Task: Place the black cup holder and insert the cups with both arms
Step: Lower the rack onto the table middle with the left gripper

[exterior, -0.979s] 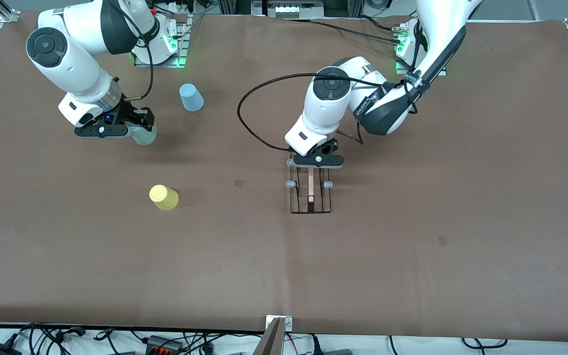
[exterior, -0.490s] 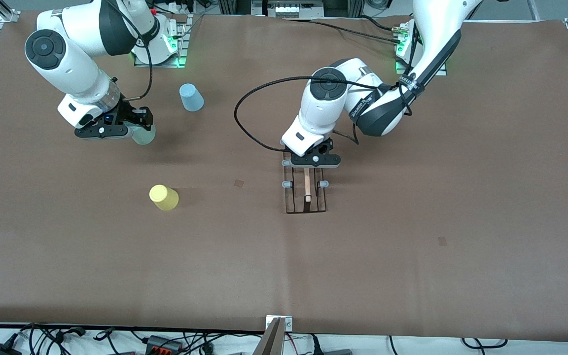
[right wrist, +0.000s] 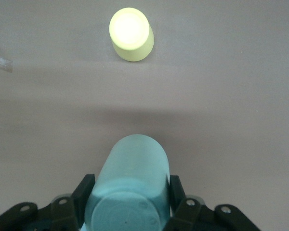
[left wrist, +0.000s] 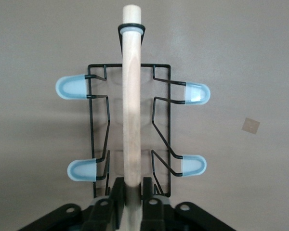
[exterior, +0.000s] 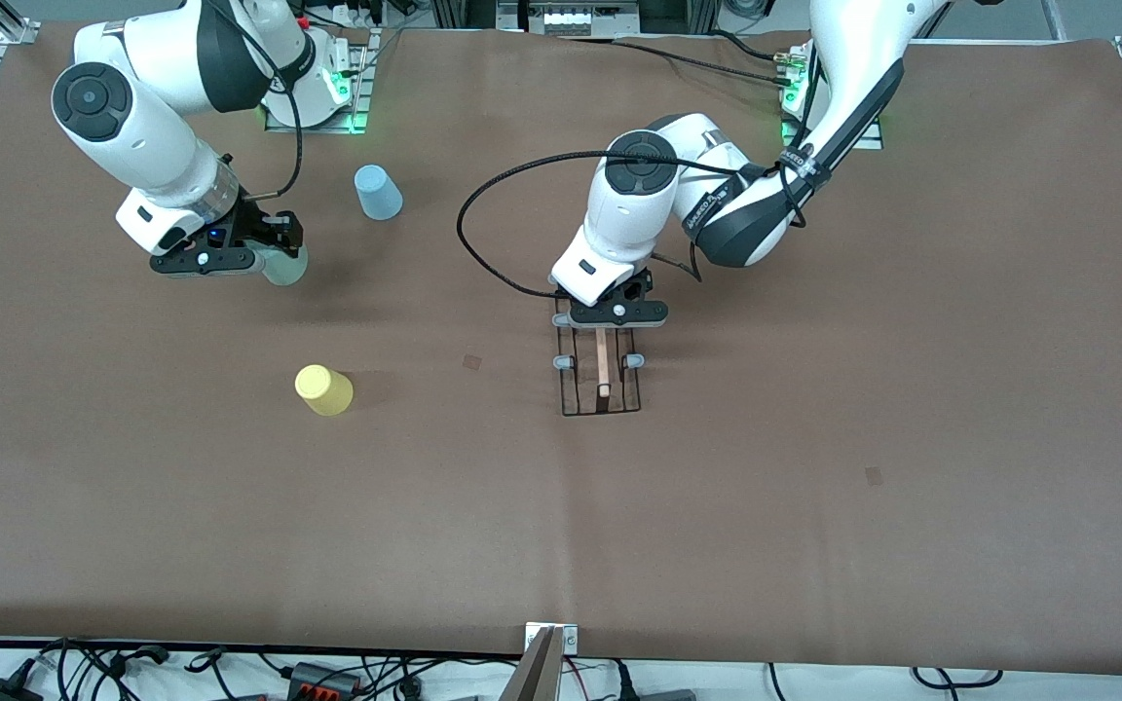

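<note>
The black cup holder (exterior: pixel 600 375) is at the table's middle, its wooden rod handle (left wrist: pixel 131 96) on top. My left gripper (exterior: pixel 610 313) is shut on that handle's end; in the left wrist view my left gripper (left wrist: pixel 131 190) clamps the rod between both fingers. My right gripper (exterior: pixel 230 255) is shut on the mint green cup (exterior: pixel 283 265) above the table toward the right arm's end; the cup (right wrist: pixel 130 187) lies between the fingers in the right wrist view. The yellow cup (exterior: pixel 323 389) stands upside down on the table and shows in the right wrist view (right wrist: pixel 131 33). The light blue cup (exterior: pixel 378 192) stands upside down near the right arm's base.
Brown mat (exterior: pixel 814 438) covers the table. Small tape marks sit on it beside the rack (exterior: pixel 472 361) and toward the left arm's end (exterior: pixel 874 475). Cables lie along the table edge nearest the front camera (exterior: pixel 327 672).
My left gripper has moved the cup holder a little toward the right arm's end of the table. The right gripper, with the mint cup, has barely moved.
</note>
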Robot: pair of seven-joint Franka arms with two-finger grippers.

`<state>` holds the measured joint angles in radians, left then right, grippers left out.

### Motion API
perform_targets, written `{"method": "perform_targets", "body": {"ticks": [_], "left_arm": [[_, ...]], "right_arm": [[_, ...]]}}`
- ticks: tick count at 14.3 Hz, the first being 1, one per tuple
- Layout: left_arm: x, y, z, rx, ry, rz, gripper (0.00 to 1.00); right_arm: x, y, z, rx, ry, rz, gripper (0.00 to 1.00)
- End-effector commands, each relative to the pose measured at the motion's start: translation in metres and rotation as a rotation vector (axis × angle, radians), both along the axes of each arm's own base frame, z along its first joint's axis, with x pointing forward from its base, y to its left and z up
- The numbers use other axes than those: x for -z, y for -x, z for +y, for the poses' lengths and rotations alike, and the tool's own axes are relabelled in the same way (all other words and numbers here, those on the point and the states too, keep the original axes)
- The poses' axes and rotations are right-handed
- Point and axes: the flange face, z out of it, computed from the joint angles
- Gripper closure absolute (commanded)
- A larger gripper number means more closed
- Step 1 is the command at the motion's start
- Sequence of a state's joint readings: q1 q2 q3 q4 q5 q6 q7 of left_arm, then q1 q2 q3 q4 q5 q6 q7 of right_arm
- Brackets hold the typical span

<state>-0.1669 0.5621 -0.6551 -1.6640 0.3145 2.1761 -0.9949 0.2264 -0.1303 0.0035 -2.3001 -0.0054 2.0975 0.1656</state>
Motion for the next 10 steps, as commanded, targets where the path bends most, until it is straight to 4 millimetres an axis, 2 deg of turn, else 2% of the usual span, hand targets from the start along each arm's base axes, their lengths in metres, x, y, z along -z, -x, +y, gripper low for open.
{"method": "perform_targets", "body": {"ticks": [1, 3, 5, 8, 10], "left_arm": [[-0.012, -0.005, -0.002, 0.006, -0.013, -0.03, 0.28], [-0.018, -0.007, 0.003, 0.003, -0.023, -0.035, 0.2], [-0.035, -0.006, 0.018, 0.106, -0.093, -0.026, 0.19], [-0.075, -0.03, 0.057, 0.257, -0.181, 0.003, 0.19], [-0.096, -0.042, 0.076, 0.372, -0.211, 0.027, 0.19]], "right_arm": [[-0.003, -0.002, -0.004, -0.016, 0.009, 0.006, 0.81], [-0.004, -0.003, -0.003, -0.012, 0.008, 0.005, 0.81], [-0.008, -0.004, 0.001, 0.005, 0.006, -0.003, 0.81], [-0.013, -0.006, 0.003, 0.032, -0.008, -0.012, 0.82], [-0.025, -0.008, 0.021, 0.097, -0.009, -0.037, 0.82]]}}
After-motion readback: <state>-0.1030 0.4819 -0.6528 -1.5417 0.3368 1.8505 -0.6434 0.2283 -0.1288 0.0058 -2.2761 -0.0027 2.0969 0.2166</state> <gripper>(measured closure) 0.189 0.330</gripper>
